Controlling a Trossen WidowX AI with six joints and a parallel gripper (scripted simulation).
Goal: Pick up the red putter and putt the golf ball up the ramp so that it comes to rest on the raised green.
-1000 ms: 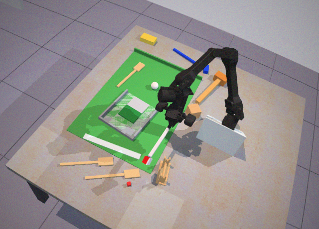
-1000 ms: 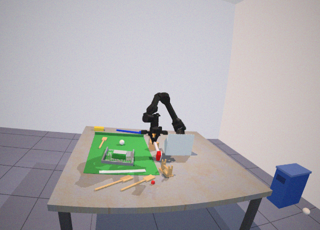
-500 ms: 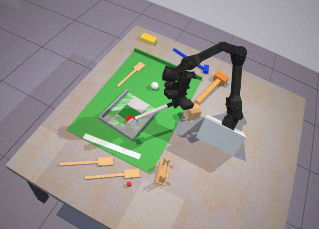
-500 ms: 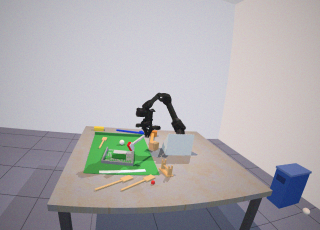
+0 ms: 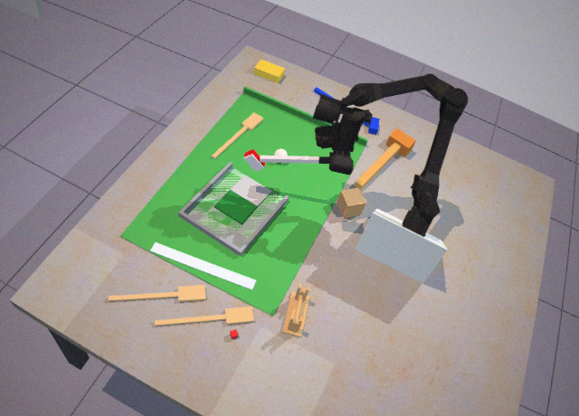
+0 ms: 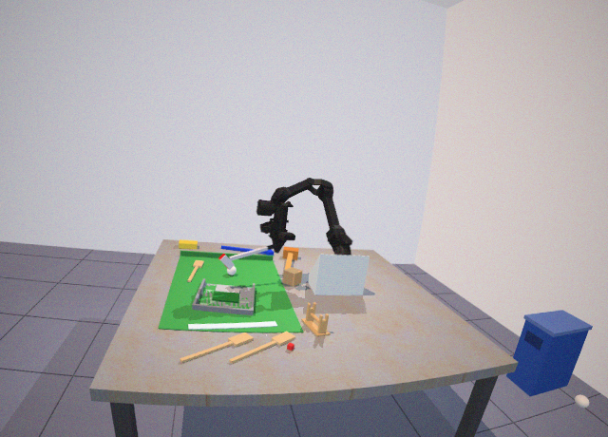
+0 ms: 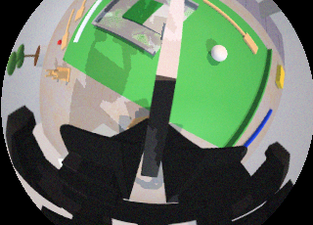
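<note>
My gripper (image 5: 327, 160) (image 6: 273, 249) (image 7: 155, 122) is shut on the handle end of the red putter. Its white shaft (image 5: 289, 158) (image 6: 248, 253) (image 7: 171, 36) reaches out over the green mat (image 5: 298, 187) (image 6: 177, 310) (image 7: 196, 95), and its red head (image 5: 251, 156) (image 6: 223, 258) hangs a little above the mat. The white golf ball (image 5: 280, 153) (image 6: 231, 270) (image 7: 219, 53) lies on the mat close beside the shaft, near the head. The raised green (image 5: 236, 206) (image 6: 223, 297) (image 7: 140, 12) sits inside a grey frame (image 5: 204, 194), with a pale ramp (image 5: 247, 184) on the ball's side.
A wooden paddle (image 5: 236, 133) lies on the mat and a white strip (image 5: 203, 266) lies along its front edge. Two wooden paddles (image 5: 158, 295) (image 5: 205, 316), a small red cube (image 5: 233, 334) and a wooden rack (image 5: 296, 311) lie in front. A tan cube (image 5: 351, 202), orange mallet (image 5: 385, 156), blue stick (image 5: 322, 92), yellow block (image 5: 269, 70) and grey panel (image 5: 400, 245) surround the arm.
</note>
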